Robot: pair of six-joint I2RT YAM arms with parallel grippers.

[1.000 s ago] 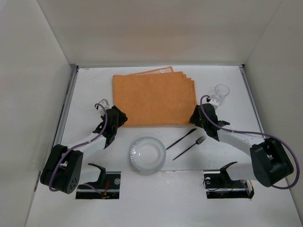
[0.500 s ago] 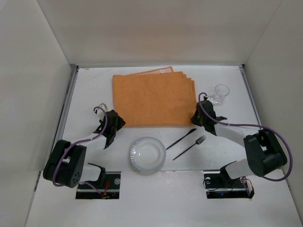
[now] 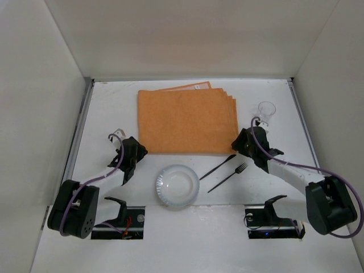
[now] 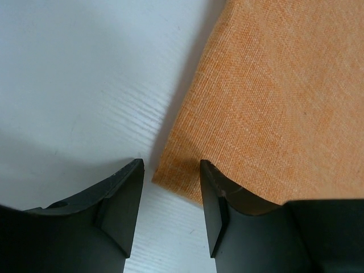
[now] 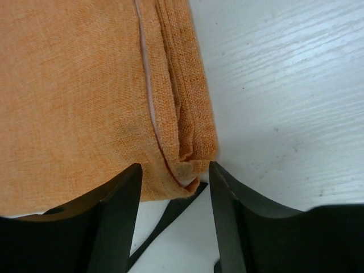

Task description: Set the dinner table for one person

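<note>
From above: dinner table (image 3: 108, 114) filling the walled enclosure, layered orange placemat (image 3: 185, 119) toward its far edge, left gripper (image 3: 140, 149) and right gripper (image 3: 238, 143) low at the cloth's two near corners; knife (image 3: 218, 166) and fork (image 3: 227, 177) nearer the near edge. Left wrist: jaws apart, straddling the corner, clamped on nothing; risk of closing on the top layer alone. Right wrist: jaws apart around the folded corner, knife tip just below; risk of catching the knife, or of uneven pulls skewing the cloth.
</note>
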